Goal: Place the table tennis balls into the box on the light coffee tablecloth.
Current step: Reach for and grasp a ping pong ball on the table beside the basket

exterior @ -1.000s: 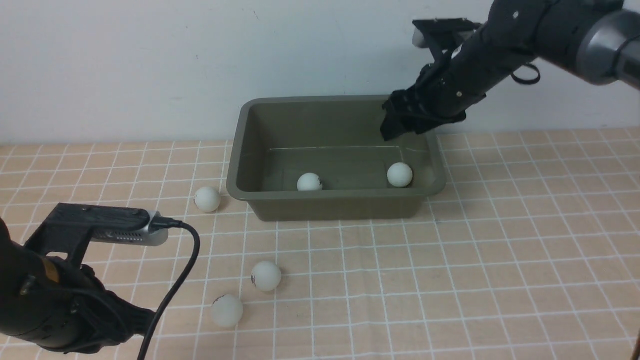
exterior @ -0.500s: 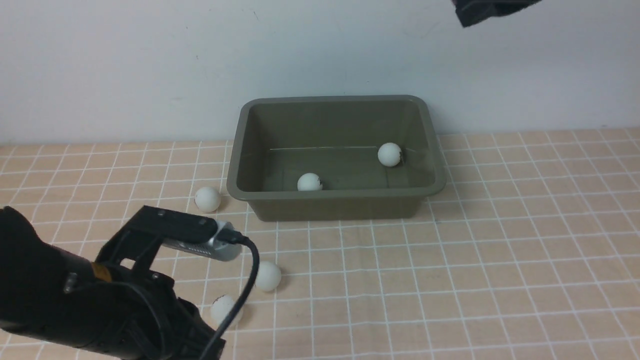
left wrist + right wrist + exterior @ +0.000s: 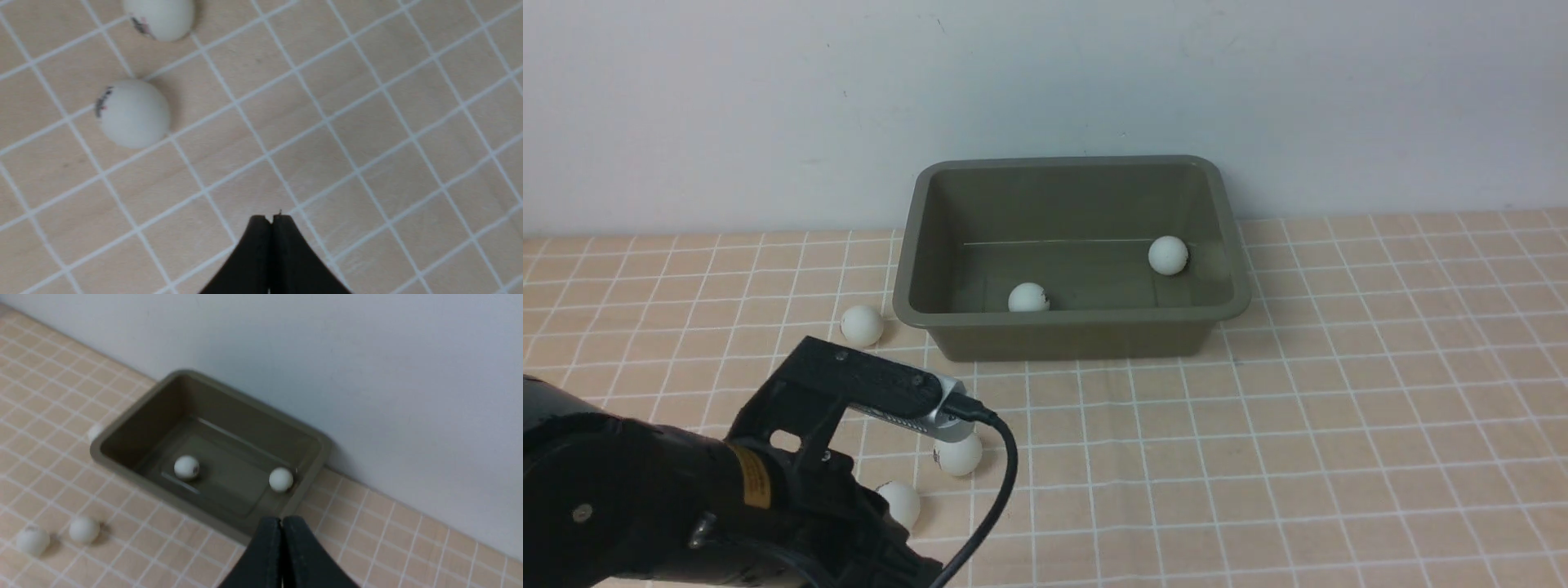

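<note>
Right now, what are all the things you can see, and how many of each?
table tennis balls: five, white; two apart in the box, one on the cloth by the box's left front corner, two close together beside the left arm
box: one, dark olive green, on the cloth against the wall
tablecloth: one, light tan with white grid lines, covering the table
wall: one, pale grey-white, behind the box
left arm: one, black, low at the front view's left
left gripper: one, black, shut, empty, over bare cloth
right gripper: one, black, shut, empty, seen only in its wrist view
</note>
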You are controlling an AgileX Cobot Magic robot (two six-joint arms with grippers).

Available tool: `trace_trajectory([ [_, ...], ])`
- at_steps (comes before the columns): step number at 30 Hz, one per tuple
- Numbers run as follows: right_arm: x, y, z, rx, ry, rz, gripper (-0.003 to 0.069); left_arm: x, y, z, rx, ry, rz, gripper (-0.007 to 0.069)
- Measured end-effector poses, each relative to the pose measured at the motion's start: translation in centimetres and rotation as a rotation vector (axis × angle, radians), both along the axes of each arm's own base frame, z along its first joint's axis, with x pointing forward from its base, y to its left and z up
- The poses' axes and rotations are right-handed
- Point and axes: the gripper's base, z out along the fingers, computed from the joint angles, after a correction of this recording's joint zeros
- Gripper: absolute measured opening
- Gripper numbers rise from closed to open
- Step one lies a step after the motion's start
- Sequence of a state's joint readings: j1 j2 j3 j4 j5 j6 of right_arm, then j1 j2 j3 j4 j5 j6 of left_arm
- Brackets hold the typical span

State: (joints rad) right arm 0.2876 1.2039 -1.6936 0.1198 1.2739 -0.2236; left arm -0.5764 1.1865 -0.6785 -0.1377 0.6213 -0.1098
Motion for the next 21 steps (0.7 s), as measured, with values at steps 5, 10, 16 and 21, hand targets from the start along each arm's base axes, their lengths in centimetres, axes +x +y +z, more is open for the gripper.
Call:
trace_trajectory([
  [5, -5.4, -2.2, -4.4, -0.003, 0.018, -0.084, -0.0015, 0.8, 0.9, -0.4, 0.098, -0.043, 0.084, -0.0069],
  [10, -10.3, -3.9, -9.6, 0.037, 0.0, -0.131, -0.0015, 2.1, 0.7, -1.4, 0.175, -0.036, 0.103, -0.0068],
  [16, -12.8, -4.4, -13.0, 0.066, 0.034, -0.126, -0.0015, 3.9, -0.3, -1.4, 0.208, -0.022, 0.093, -0.0037],
  [21, -13.3, -4.3, -13.5, 0.098, 0.063, -0.128, -0.0015, 4.6, -0.8, -0.6, 0.192, -0.044, 0.095, 0.0051],
])
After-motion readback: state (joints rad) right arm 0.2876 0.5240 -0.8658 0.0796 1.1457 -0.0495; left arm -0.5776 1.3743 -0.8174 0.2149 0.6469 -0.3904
